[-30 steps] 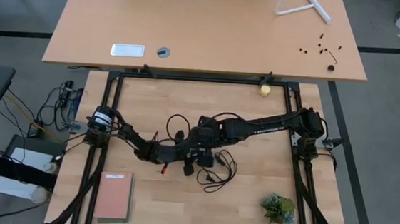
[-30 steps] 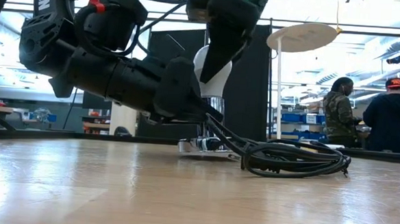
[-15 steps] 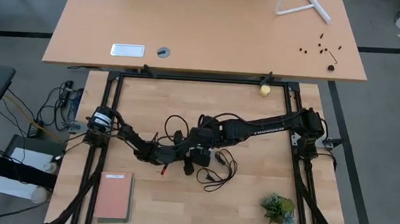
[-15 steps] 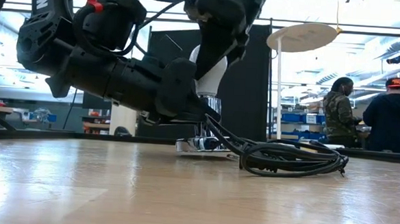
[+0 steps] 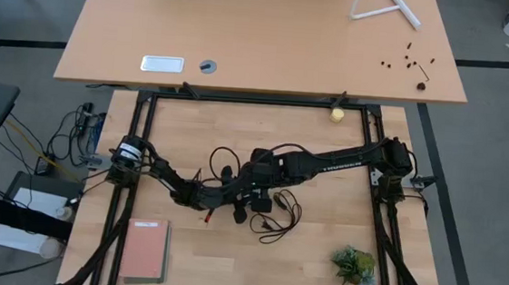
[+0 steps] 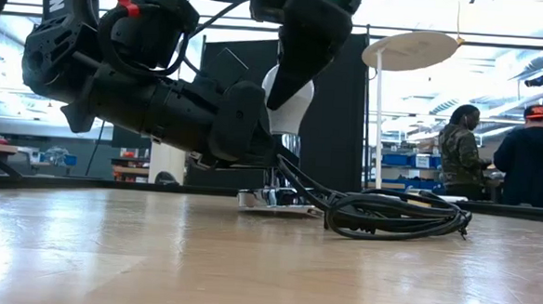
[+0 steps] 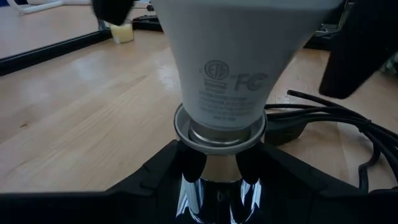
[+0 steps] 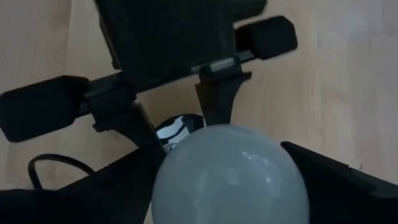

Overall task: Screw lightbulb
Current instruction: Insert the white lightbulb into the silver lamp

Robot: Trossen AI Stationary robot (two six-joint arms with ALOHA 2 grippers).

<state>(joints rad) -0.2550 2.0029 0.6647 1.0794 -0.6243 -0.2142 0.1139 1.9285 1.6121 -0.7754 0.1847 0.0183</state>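
Observation:
The white frosted lightbulb [image 6: 289, 102] stands upright, its narrow base [image 7: 227, 93] set in the silver socket [image 7: 219, 134], whose flat disc [image 6: 271, 201] rests on the table at the middle. My left gripper [image 5: 247, 196] reaches in from the table's left and is shut on the socket. My right gripper [image 5: 257, 175] comes from the right, stands above the bulb and is open around it. In the right wrist view the bulb's dome [image 8: 230, 165] fills the space between the fingers. The high view hides the bulb under my right gripper. My left gripper holds the socket's shiny neck [image 7: 217, 180] just below the bulb's base, pinched between its two fingers [image 7: 163, 169]. The fingers come in low and nearly level from the table's left. The socket stands upright with its disc on the table. My right gripper has the bulb's round dome [image 8: 186, 155] between its two open fingers [image 8: 339, 180], one on each side. The fingers come from above, pointing down [image 6: 300, 51]. The bulb stands upright with its base in the socket.
The socket's black cord [image 6: 394, 217] lies coiled on the table to the right of the socket [image 5: 276, 219]. A small yellowish ball [image 5: 337, 114] is at the far edge, a pink book [image 5: 145, 248] near left, a small plant [image 5: 354, 264] near right. People [image 6: 532, 156] stand beyond the table.
My right gripper has turned about its own axis on top of the bulb, one way and back, and has opened a little over it. The bulb, the socket and my left gripper stay where they were.

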